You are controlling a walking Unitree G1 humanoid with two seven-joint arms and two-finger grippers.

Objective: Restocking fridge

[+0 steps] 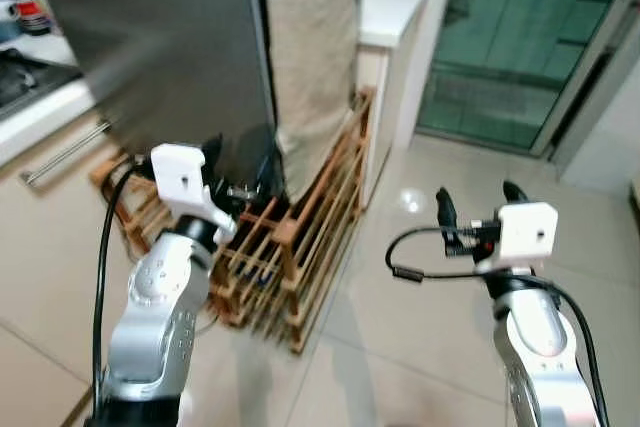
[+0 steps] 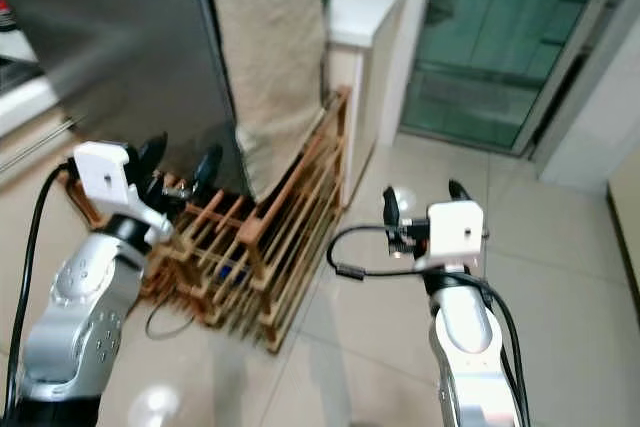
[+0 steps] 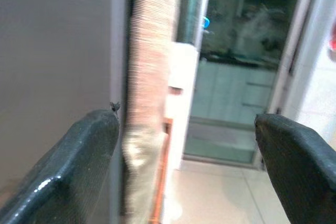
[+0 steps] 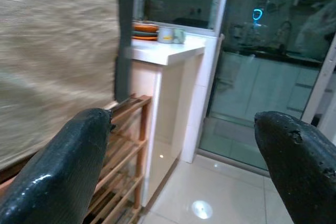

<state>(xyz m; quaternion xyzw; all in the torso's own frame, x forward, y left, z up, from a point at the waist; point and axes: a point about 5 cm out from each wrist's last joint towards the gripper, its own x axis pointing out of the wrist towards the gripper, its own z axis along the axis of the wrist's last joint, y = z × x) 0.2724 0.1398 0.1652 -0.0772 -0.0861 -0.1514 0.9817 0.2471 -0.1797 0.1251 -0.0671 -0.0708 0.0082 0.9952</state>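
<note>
Kitchen, head views blurred. Fridge [image 1: 170, 47] grey, upper left, door face toward robot; beige cloth [image 1: 310, 47] hangs beside it, wooden rack [image 1: 300, 247] on floor below. Left end effector [image 1: 235, 172] raised near fridge's lower edge, released, empty. Right end effector [image 1: 478, 205] over tiled floor [image 1: 420, 347], released, empty. No stock in hand. Judgement: steady stance first, then bring left fingers [image 3: 79, 166] square to door edge

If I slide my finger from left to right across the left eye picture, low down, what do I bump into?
Left gripper → wooden rack → shiny floor tiles → right gripper.
</note>
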